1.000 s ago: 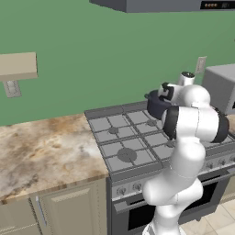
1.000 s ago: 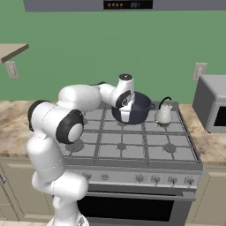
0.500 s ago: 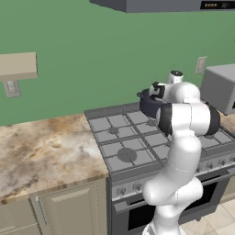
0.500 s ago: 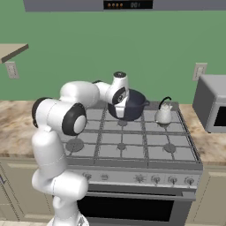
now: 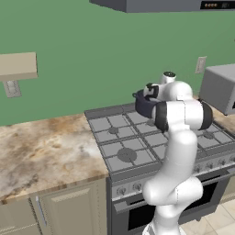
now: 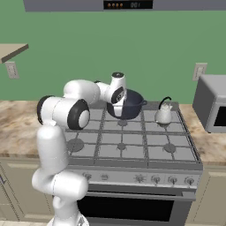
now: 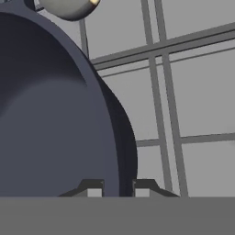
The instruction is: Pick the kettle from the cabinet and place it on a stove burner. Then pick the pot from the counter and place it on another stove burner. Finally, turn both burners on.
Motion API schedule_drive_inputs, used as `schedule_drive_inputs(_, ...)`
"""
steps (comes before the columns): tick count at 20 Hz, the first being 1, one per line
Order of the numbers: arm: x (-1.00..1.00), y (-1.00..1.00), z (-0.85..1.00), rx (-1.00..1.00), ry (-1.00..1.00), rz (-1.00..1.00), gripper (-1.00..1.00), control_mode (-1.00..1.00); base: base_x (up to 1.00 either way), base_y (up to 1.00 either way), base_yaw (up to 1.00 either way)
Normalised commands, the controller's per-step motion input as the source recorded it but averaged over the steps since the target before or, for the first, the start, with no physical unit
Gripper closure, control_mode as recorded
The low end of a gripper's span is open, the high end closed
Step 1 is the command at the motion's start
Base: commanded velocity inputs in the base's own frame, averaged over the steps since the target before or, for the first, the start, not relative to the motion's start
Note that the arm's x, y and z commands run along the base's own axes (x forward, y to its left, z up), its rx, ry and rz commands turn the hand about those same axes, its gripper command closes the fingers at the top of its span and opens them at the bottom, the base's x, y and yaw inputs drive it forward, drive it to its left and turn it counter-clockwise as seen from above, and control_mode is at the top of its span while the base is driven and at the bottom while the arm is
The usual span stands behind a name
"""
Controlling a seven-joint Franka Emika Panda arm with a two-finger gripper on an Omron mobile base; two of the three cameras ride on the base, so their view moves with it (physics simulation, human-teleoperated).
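The dark navy pot (image 6: pixel 131 102) is over the back middle burner of the grey range (image 6: pixel 132 145), with my gripper (image 6: pixel 118 109) shut on its rim on the left side. In the hand view, the pot's wall (image 7: pixel 55 114) runs between my two fingertips (image 7: pixel 94 188). I cannot tell if the pot's base rests on the grate. The small silver kettle (image 6: pixel 163 114) stands on the back right burner, just right of the pot, and its round body (image 7: pixel 69 7) peeks in at the top of the hand view. From the left, the pot (image 5: pixel 143 104) shows behind my arm.
The marbled counter (image 5: pixel 46 147) lies left of the range. The cabinet's beige shelf board (image 5: pixel 18 66) hangs on the green wall above it. A grey microwave (image 6: pixel 212 103) stands right of the range. The front burners (image 6: pixel 121 145) are bare.
My gripper has carried the pot a little to the left along the back of the range, away from the kettle. The kettle has stayed put.
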Motion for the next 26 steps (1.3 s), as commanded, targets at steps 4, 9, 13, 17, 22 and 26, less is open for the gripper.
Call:
schedule_drive_inputs(4, 0.13, -0.01, -0.2, 0.0, 0.0, 0.0, 1.0, -1.0, 0.0, 0.0, 0.0)
schedule_drive_inputs(9, 0.02, -0.06, -0.23, 0.0, 0.0, 0.0, 1.0, -1.0, 0.0, 0.0, 0.0)
schedule_drive_inputs(13, 0.18, 0.02, -0.16, 0.0, 0.0, 0.0, 1.0, -1.0, 0.0, 0.0, 0.0)
schedule_drive_inputs(17, 0.2, 0.05, -0.14, 0.0, 0.0, 0.0, 1.0, -1.0, 0.0, 0.0, 0.0)
schedule_drive_inputs(22, 0.14, 0.0, -0.12, 0.0, 0.0, 0.0, 1.0, -1.0, 0.0, 0.0, 0.0)
schedule_drive_inputs(26, 0.05, 0.0, -0.06, 0.0, 0.0, 0.0, 1.0, -1.0, 0.0, 0.0, 0.0)
